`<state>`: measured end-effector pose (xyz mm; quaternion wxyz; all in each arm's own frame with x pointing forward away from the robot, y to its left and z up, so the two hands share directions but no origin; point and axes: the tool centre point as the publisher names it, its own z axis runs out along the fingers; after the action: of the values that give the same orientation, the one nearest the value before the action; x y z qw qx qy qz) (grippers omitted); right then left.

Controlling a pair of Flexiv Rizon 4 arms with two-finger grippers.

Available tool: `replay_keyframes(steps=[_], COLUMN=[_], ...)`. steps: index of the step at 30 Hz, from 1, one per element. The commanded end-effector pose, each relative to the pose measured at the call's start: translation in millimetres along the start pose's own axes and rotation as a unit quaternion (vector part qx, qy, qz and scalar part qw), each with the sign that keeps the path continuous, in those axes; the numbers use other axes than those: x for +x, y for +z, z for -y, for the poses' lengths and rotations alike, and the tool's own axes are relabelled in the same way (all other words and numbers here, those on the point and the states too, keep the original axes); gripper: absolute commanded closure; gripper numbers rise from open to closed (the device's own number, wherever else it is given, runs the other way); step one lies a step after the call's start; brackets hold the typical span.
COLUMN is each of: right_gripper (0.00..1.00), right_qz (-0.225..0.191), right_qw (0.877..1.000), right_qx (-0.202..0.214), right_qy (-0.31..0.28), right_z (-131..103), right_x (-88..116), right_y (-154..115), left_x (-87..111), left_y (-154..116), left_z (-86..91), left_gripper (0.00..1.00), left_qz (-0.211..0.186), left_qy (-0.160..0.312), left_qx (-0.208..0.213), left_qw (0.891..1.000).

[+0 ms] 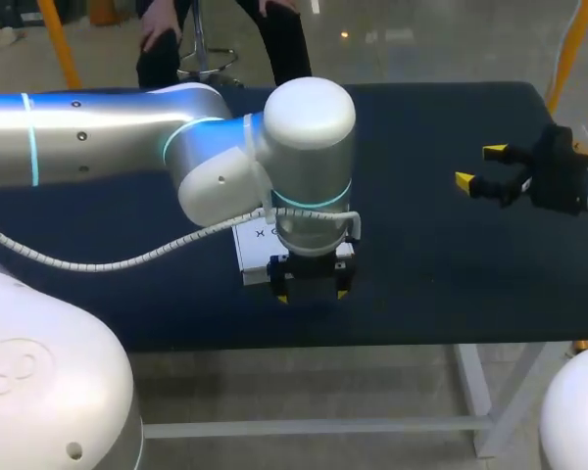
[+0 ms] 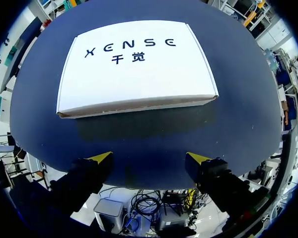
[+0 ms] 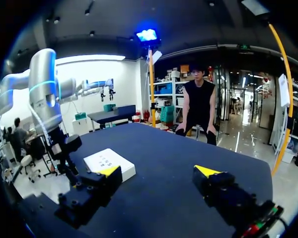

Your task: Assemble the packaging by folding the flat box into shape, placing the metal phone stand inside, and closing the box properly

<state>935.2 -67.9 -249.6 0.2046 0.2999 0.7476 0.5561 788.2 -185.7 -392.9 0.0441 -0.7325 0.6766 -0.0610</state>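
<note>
1. Box [image 1: 255,250] is lying white on the dark table [image 1: 421,274], mostly hidden under the left gripper [image 1: 311,291]. The right gripper [image 1: 480,166] is hanging well apart, fingers spread, gripping nothing.
2. Left wrist view: the left fingers are also standing wide and empty. The box is lying just ahead of them, lid looking flat. The phone stand isn't showing.
3. Right wrist view: same layout. If the lid needs seating, I'd be pressing straight down near the front edge, evenly, so the box isn't sliding.
</note>
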Motion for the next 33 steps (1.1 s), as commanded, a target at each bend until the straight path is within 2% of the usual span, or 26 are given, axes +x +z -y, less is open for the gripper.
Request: replay_keyframes(steps=[1, 16, 33], right_gripper=[0.00, 0.00, 0.00], right_qz=[-0.002, -0.002, -0.002], right_qw=[1.000, 1.000, 1.000], right_qx=[-0.005, -0.005, -0.005], right_qy=[-0.001, -0.001, -0.001], right_z=[1.6, 1.6, 1.6], right_x=[-0.2, -0.2, -0.2], right_y=[-1.3, -1.3, -1.3], left_x=[3.5, -11.4, -26.7], left_y=[7.3, 12.5, 18.2], left_z=[9.3, 48.9, 110.1], left_gripper=[0.00, 0.00, 0.00], left_qz=[0.026, 0.028, 0.011], left_qy=[-0.008, -0.020, -0.009], left_qx=[-0.002, 0.001, -0.002], left_qw=[1.000, 0.999, 1.000])
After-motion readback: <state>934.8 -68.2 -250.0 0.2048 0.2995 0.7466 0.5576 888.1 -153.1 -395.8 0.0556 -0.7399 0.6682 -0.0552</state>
